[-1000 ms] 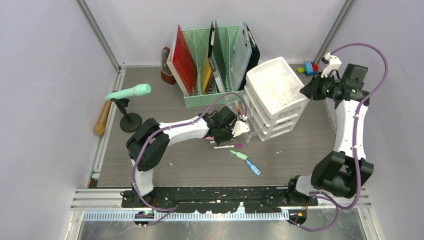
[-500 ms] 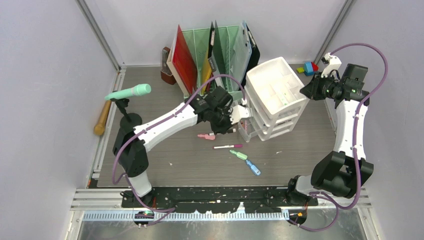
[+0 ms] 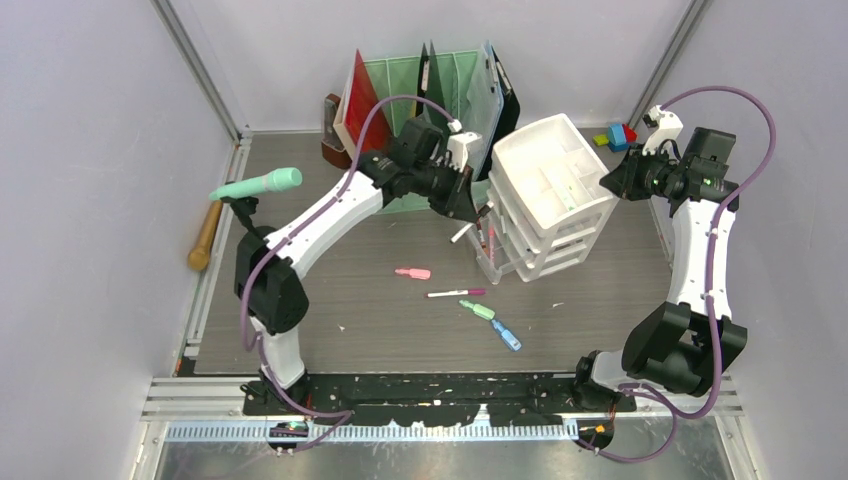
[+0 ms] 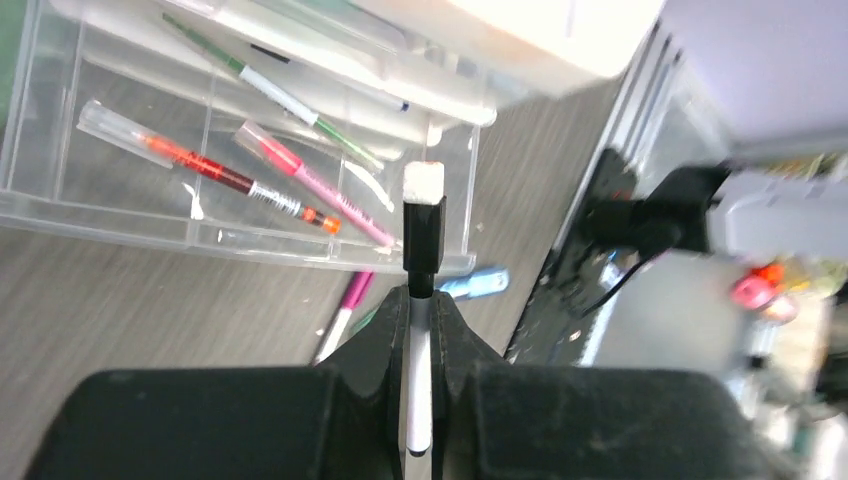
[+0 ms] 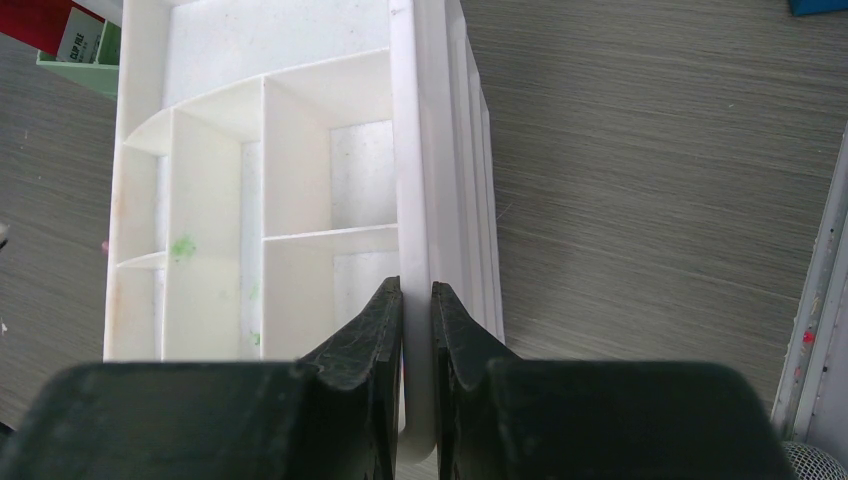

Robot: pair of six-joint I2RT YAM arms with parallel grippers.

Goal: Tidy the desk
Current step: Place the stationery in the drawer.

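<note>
with the left gripper (image 4: 421, 300) clamped on the marker (image 4: 423, 230) at the corner of the open clear drawer (image 4: 150, 228), and the right gripper (image 5: 415, 290) pinching the rim of the white drawer unit (image 5: 412, 150) on the desk (image 3: 330, 300) beneath both arms, carry the marker fully over the drawer and lower it level before release.

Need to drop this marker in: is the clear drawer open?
Open: the clear drawer juts from the drawer unit, pens exposed inside, below the marker in the left gripper.
</note>
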